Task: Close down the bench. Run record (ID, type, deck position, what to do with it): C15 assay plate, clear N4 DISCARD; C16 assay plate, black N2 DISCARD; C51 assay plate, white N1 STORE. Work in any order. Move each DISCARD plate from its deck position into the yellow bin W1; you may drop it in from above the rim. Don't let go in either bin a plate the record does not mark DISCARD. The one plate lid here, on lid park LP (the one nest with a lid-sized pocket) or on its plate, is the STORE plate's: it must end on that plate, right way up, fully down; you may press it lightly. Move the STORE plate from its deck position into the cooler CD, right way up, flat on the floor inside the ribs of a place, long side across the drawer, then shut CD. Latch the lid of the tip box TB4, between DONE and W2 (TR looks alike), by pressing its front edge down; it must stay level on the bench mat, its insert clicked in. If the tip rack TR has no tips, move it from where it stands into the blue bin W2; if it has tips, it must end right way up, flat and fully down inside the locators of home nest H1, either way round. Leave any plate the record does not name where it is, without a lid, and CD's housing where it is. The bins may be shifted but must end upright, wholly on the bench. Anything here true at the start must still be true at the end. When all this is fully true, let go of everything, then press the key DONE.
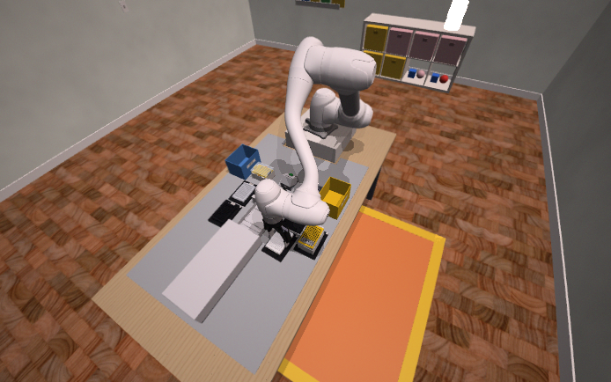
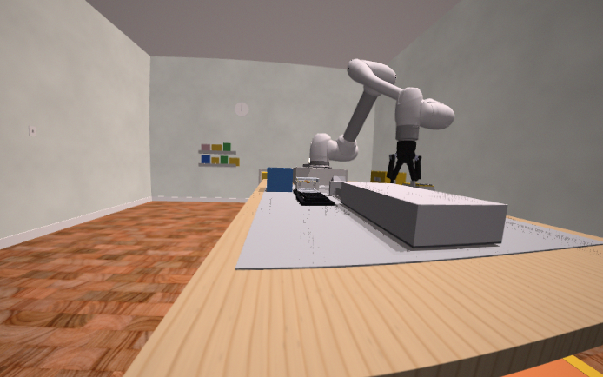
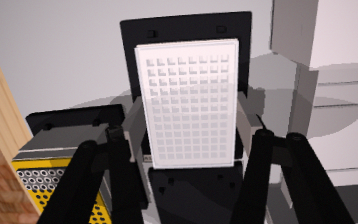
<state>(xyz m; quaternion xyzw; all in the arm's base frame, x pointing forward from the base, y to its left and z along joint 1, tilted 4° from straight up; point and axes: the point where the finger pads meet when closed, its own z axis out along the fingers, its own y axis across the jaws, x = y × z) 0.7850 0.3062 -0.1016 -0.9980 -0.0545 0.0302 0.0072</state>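
Observation:
My gripper [image 3: 190, 106] [image 1: 282, 234] [image 2: 405, 175] is shut on the white assay plate [image 3: 186, 100] [image 1: 274, 246], gripping its long sides, fingers pointing down. The plate is level, wells up, just above its black nest [image 3: 191, 25]. I cannot tell whether a clear lid covers it. The tip rack TR [image 1: 312, 235] [image 3: 46, 185], yellow with a perforated top, stands right beside it. The long grey cooler CD [image 1: 217, 268] [image 2: 426, 208] [image 3: 331, 100] lies on the other side, open. The black plate [image 1: 224, 211] [image 2: 312, 197] and the clear plate [image 1: 243, 192] sit in nests further off.
The yellow bin [image 1: 335, 195] stands behind the tip rack near the bench edge. The blue bin [image 1: 241, 161] [image 2: 279, 179] is at the far left corner of the mat, with the tip box TB4 [image 1: 261, 170] and the green DONE key [image 1: 290, 174] next to it.

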